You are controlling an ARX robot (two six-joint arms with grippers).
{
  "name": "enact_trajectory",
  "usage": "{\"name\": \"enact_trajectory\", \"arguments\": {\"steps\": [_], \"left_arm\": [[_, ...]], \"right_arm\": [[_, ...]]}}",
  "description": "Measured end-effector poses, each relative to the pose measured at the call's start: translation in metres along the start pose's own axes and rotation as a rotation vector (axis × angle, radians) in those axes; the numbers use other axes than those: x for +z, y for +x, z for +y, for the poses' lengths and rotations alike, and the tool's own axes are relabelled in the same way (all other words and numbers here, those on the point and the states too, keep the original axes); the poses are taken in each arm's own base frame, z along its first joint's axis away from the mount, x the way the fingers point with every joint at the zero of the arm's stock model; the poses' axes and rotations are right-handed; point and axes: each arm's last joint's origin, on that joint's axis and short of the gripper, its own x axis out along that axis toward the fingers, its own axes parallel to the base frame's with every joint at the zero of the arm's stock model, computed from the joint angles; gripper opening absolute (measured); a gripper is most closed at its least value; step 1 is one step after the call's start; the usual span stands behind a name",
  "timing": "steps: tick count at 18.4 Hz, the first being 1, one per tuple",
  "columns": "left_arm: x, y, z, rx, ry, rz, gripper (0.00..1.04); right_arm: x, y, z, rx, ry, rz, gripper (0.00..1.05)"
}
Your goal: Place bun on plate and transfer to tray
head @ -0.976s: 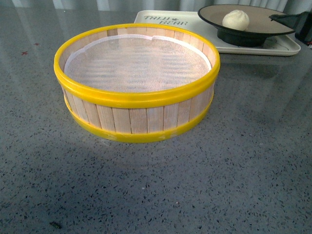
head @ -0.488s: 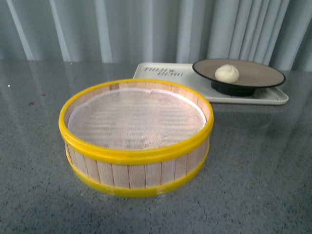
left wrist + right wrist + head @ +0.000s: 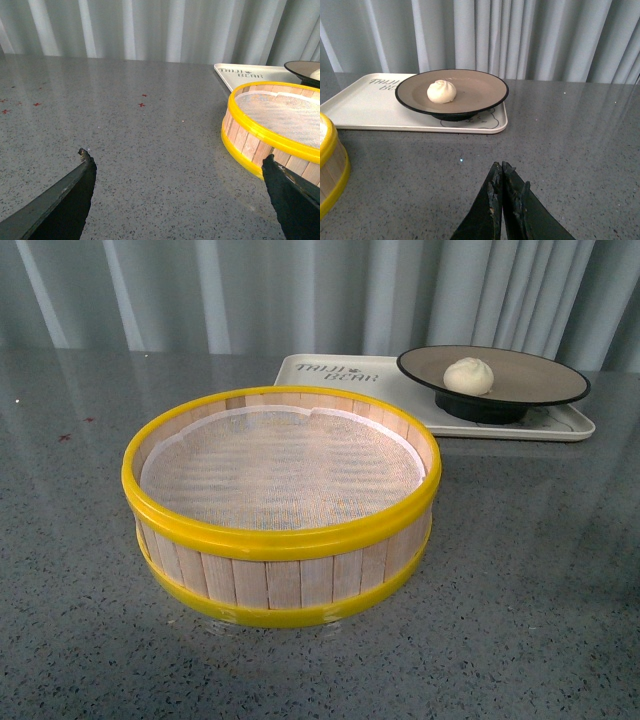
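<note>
Upper right of the front view, the bun [image 3: 468, 375] sits swirl-up on the plate [image 3: 530, 381], which rests on the tray [image 3: 330, 372], long side crosswise, behind the steamer basket [image 3: 282, 502]. Left wrist view: left claw [image 3: 177, 172] spread wide above the bench [image 3: 150, 140]. Right wrist view: right claw [image 3: 502, 175] clenched, empty.

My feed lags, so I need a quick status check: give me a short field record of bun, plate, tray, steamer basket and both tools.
bun: on the plate, off centre
plate: resting on the tray, upright
tray: on the grey table, behind the basket
steamer basket: holds only its white liner
left tool: open, holding nothing, over bare table
right tool: shut, holding nothing, clear of the tray
task state: looks finished
</note>
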Motion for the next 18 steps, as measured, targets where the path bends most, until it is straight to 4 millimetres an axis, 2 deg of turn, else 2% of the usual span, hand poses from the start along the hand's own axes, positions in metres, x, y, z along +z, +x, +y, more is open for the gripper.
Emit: {"name": "enact_trajectory", "arguments": {"steps": [2,10,12,18], "left_arm": [[0.000,0.000,0.000,0.000,0.000,0.000,0.98],[0.000,0.000,0.000,0.000,0.000,0.000,0.98],[0.000,0.000,0.000,0.000,0.000,0.000,0.98],[0.000,0.000,0.000,0.000,0.000,0.000,0.98]], "right_arm": [[-0.006,-0.013,0.000,0.000,0.000,0.002,0.02],[-0.018,-0.044,0.000,0.000,0.002,0.001,0.02],[-0.027,-0.051,0.000,0.000,0.002,0.004,0.02],[-0.023,-0.066,0.000,0.000,0.003,-0.011,0.02]]}}
